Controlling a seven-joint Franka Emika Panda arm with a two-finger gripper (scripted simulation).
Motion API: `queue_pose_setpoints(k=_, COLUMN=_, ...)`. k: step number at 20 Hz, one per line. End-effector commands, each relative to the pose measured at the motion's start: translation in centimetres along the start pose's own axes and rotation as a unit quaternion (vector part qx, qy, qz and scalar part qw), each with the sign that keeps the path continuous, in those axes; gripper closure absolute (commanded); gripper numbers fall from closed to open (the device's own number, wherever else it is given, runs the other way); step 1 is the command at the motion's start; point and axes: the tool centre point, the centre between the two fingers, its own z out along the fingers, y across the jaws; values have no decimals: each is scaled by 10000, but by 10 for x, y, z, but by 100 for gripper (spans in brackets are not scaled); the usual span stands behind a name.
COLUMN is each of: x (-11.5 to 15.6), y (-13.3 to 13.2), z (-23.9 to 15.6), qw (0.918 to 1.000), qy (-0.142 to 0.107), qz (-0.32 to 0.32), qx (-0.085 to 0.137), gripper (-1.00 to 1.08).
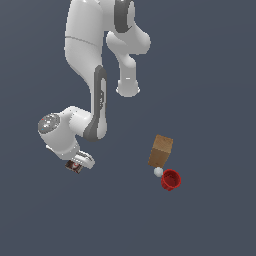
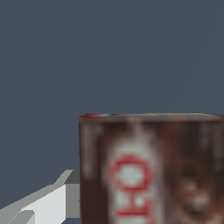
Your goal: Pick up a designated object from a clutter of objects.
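Observation:
The designated object [image 1: 74, 166] is a small dark brown packet with red and white markings. It sits at the tip of my gripper [image 1: 77, 165], far to the exterior view's left of the other clutter. In the wrist view the packet [image 2: 151, 170] fills much of the picture, very close, with one grey-white finger [image 2: 43, 203] pressed against its side. The other finger is out of frame. The gripper looks shut on the packet.
A plain tan box [image 1: 161, 151] stands at the exterior view's right. A tiny white ball [image 1: 158, 172] and a red cup [image 1: 170, 179] lie close beside it. The arm's white links [image 1: 85, 60] hang over the upper left of the scene.

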Motion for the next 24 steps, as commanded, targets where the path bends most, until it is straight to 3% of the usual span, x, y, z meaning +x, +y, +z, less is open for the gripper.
queue_pose_setpoints(k=1, x=-3, y=-3, z=-4, qw=10000, qy=3, qz=-2, qx=1, gripper=108)
queue_pose_setpoints(k=10, x=-29, y=-26, z=-37, qw=10000, qy=3, qz=-3, qx=4, gripper=108)
queue_pose_setpoints(k=24, x=-103, y=-88, z=-128, qw=10000, qy=2, qz=-3, qx=7, gripper=108)
